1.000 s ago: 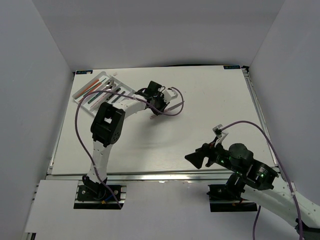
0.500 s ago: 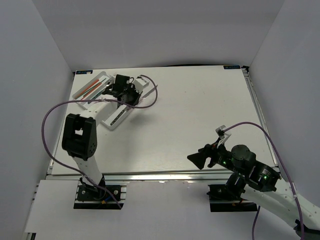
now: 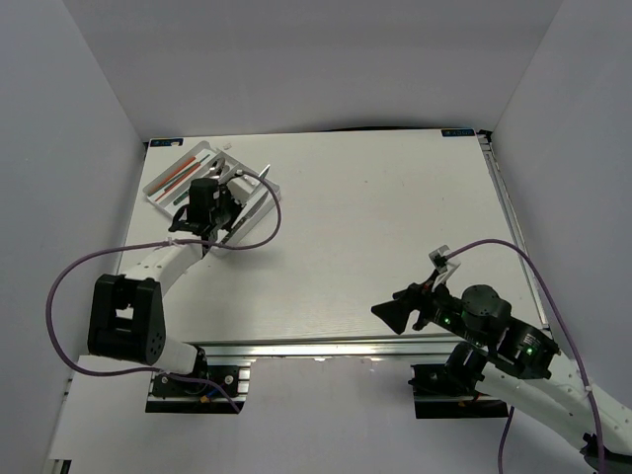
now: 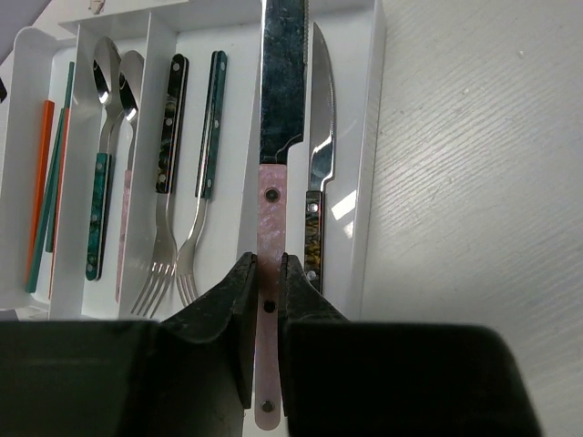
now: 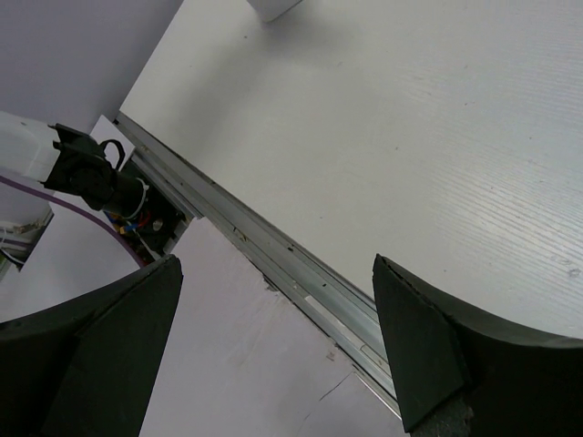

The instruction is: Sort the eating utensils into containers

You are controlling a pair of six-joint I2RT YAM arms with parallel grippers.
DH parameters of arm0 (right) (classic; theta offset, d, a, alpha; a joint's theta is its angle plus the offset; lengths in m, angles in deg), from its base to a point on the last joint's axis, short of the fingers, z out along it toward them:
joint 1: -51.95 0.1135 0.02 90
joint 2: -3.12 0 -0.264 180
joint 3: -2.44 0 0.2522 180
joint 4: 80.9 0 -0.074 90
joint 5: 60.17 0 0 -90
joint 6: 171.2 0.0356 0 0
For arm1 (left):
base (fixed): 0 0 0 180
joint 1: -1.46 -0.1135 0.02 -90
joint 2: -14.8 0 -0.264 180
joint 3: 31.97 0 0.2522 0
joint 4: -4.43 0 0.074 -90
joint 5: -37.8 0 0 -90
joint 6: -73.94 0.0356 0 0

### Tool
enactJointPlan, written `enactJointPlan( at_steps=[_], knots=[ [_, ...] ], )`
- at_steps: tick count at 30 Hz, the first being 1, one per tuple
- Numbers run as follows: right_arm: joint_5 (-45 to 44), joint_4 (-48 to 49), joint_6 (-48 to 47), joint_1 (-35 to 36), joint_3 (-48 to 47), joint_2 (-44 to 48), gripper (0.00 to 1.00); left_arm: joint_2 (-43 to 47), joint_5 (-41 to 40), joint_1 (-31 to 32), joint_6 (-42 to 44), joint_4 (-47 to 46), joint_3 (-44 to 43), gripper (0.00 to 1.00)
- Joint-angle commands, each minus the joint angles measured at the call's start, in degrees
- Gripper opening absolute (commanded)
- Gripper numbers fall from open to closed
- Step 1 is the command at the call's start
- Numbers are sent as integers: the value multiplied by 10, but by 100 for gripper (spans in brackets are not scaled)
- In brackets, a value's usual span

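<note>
My left arm stretched forward, left gripper (image 4: 266,273) pinched nearly closed; my right gripper (image 5: 275,273) was raised, fingers spread wide.

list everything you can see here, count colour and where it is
table: one, white, under everything
cutlery tray: one, white, far left of table
chopsticks: a few, orange and teal, leftmost compartment
spoons: two, teal and pink handles, second compartment
forks: two, dark and teal handles, third compartment
dark-handled knife: one, silver blade, rightmost compartment
pink-handled knife: one, silver blade, over rightmost compartment
left gripper: one, black, shut on pink-handled knife
right gripper: one, black, open, near front table edge
</note>
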Motion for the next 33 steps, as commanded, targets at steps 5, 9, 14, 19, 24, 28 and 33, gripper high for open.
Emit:
enactJointPlan(
  at_steps=[5,9,14,19,24,28,33],
  knots=[
    [12,-18,-5,0,-27,18,89,4,-41,-2,13,-99,47,0],
    [10,-28,-4,0,-27,31,89,-17,-46,-6,10,-100,46,0],
    [6,-35,-2,0,-26,39,89,-40,-47,-6,-1,-98,46,13],
    [6,-30,0,0,-25,38,89,-50,-49,-6,-13,-97,46,35],
    [7,-28,-2,0,-31,26,89,-26,-38,-6,-23,-94,40,59],
    [-14,-33,-16,0,-46,15,89,15,-48,-6,-53,-85,21,65],
    [-107,-68,-47,0,-101,-19,89,69,-152,-4,-202,11,-70,89]
  ],
)
